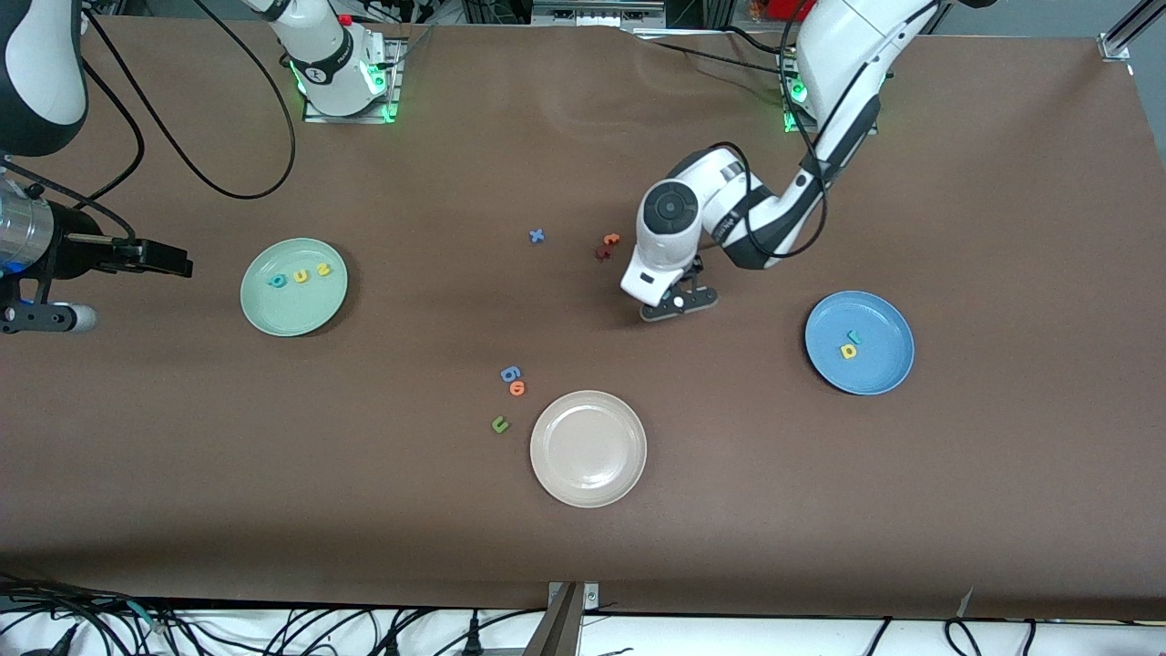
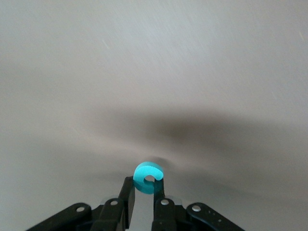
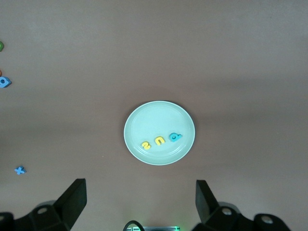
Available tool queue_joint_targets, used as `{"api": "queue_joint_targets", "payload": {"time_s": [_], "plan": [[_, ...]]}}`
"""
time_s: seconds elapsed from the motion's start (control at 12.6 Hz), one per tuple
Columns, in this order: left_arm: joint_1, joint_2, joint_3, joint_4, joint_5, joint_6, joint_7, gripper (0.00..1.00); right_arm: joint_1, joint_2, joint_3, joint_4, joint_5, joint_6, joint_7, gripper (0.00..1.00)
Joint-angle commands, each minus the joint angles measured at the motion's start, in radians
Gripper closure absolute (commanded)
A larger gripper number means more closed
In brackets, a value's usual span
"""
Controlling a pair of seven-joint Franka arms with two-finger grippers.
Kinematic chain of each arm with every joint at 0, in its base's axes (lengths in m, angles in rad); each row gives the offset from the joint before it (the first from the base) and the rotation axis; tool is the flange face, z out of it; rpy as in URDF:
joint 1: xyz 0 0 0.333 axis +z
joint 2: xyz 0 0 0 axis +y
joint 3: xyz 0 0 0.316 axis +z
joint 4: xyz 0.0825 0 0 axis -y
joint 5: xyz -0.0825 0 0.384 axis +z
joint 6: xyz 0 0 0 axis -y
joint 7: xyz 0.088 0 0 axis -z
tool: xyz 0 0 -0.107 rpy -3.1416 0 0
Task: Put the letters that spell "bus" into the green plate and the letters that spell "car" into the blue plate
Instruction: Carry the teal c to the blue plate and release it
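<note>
My left gripper [image 1: 679, 302] is low over the table between the orange and red pair and the blue plate [image 1: 879, 366]. It is shut on a teal c [image 2: 148, 177], pinched between its fingertips [image 2: 129, 185]; in the front view the hand hides the c. The blue plate holds a yellow a [image 1: 848, 351] and a thin teal r [image 1: 854, 336]. The green plate [image 1: 291, 312] near the right arm's end holds a teal b [image 1: 276, 280], a yellow u [image 1: 300, 275] and a yellow s [image 1: 322, 270]. My right gripper [image 3: 139, 192] waits high over the table beside the green plate [image 3: 144, 120], open and empty.
A beige plate [image 1: 588, 448] lies nearer the front camera, mid-table. Beside it are a blue g-shaped piece [image 1: 510, 373], an orange o [image 1: 517, 388] and a green u [image 1: 499, 424]. A blue x [image 1: 536, 236] and an orange and red pair [image 1: 608, 244] lie mid-table.
</note>
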Motion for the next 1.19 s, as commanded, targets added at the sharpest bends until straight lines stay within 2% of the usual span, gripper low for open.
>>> {"api": "queue_joint_targets", "payload": {"time_s": [0.0,0.16,0.48,0.71,0.87,0.95,1.03,1.11], "plan": [[0.105,-0.005,-0.002,0.056,0.032,-0.097,0.188,0.88,-0.003,-0.028,0.002,-0.031,-0.008,0.012,0.006,0.00],[0.180,-0.010,-0.002,0.093,0.032,-0.162,0.363,0.88,-0.003,-0.028,0.002,-0.031,-0.006,0.012,0.006,0.00],[0.330,-0.011,0.001,0.093,0.034,-0.234,0.689,0.88,-0.005,-0.029,0.002,-0.031,-0.005,0.012,0.006,0.00],[0.436,-0.011,-0.001,0.093,0.050,-0.274,0.871,0.88,-0.005,-0.028,0.002,-0.031,-0.005,0.014,0.007,0.00],[0.470,-0.024,0.002,0.093,0.054,-0.311,0.934,0.88,-0.005,-0.028,0.002,-0.031,-0.005,0.014,0.007,0.00],[0.495,-0.025,0.001,0.093,0.054,-0.311,0.964,0.79,-0.005,-0.028,0.002,-0.031,-0.005,0.014,0.007,0.00],[0.504,-0.027,0.001,0.095,0.054,-0.311,0.976,0.34,-0.005,-0.028,0.002,-0.031,-0.005,0.014,0.007,0.00],[0.506,-0.033,0.001,0.095,0.052,-0.311,0.985,0.00,-0.005,-0.028,0.002,-0.031,-0.005,0.015,0.007,0.00]]}}
